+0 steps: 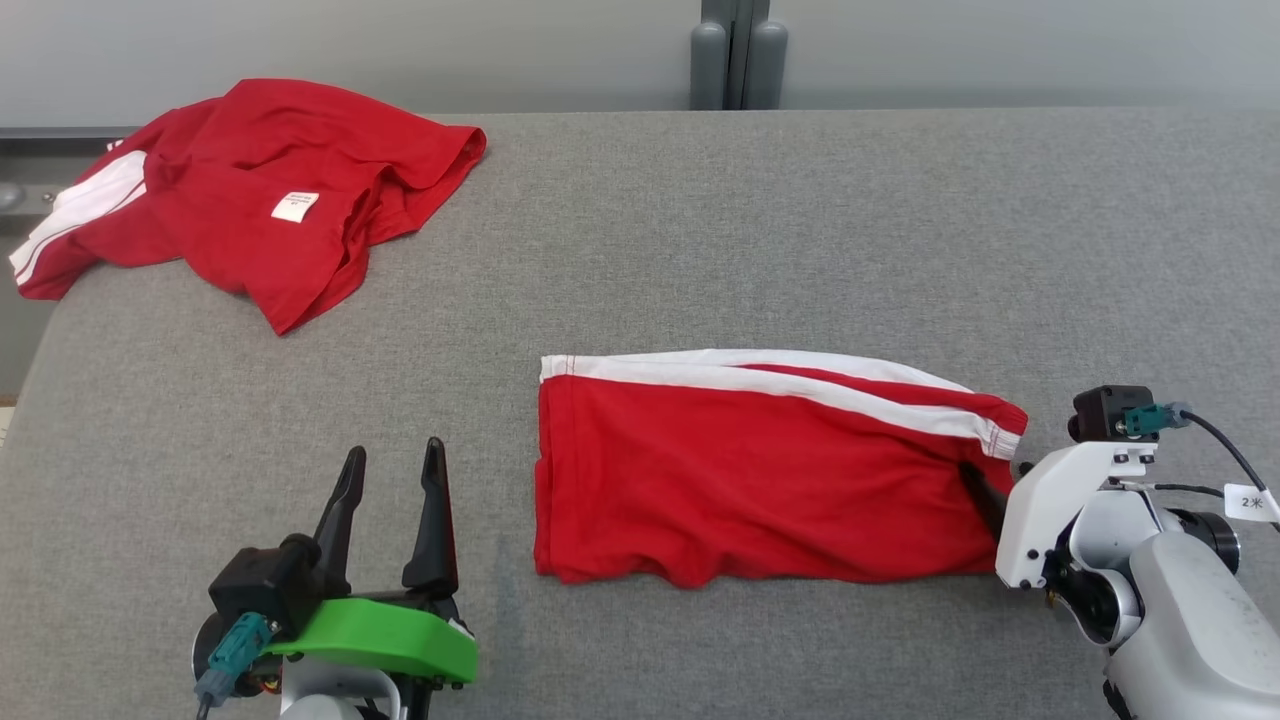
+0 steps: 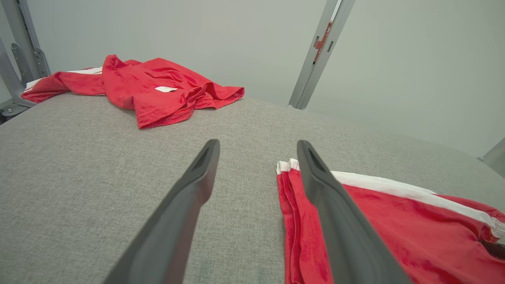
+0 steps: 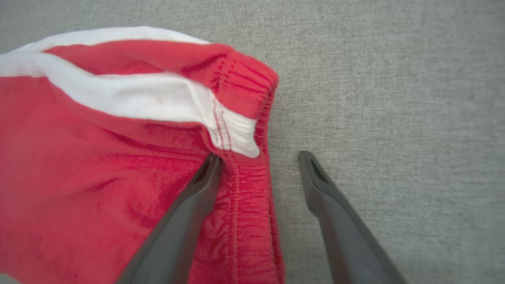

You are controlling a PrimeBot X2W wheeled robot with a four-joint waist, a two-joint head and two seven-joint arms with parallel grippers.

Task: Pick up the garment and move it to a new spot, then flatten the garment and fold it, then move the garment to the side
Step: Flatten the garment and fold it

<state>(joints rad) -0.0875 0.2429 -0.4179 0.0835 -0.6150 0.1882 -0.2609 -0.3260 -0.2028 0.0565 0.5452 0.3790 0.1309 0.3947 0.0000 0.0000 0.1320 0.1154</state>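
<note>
The left gripper [image 1: 394, 452] stands at the near left above the grey fabric table top [image 1: 800, 200], its two dark fingers spread apart with nothing between them; in the left wrist view the left gripper [image 2: 258, 145] frames bare grey cloth, and it touches no garment. At the near right, the right gripper [image 1: 1000, 480] points towards the left, and its jaws are likewise spread and grip nothing. In the right wrist view, one finger [image 3: 189, 209] of the right gripper [image 3: 260, 156] lies over the stitched red band at the right end of the folded red shorts [image 3: 79, 157], while the other finger [image 3: 335, 205] lies over bare table top just beside that edge; whether either finger touches cannot be told. A cable with a small white tag [image 1: 1250, 500] runs from the right wrist. The folded red shorts [image 1: 750, 480] lie flat between the two grippers, right of centre, in a rough rectangle with a white stripe [image 1: 760, 385] along the far edge and the fold layers stacked at the left end [image 2: 294, 221]. Well apart from them, at the far left corner, a crumpled red garment [image 1: 270, 190] with white trim and a small white label [image 1: 294, 206] lies in a loose heap, partly overhanging the table edge. Beyond the far edge, a grey upright post [image 1: 735, 55] stands against a pale wall.
</note>
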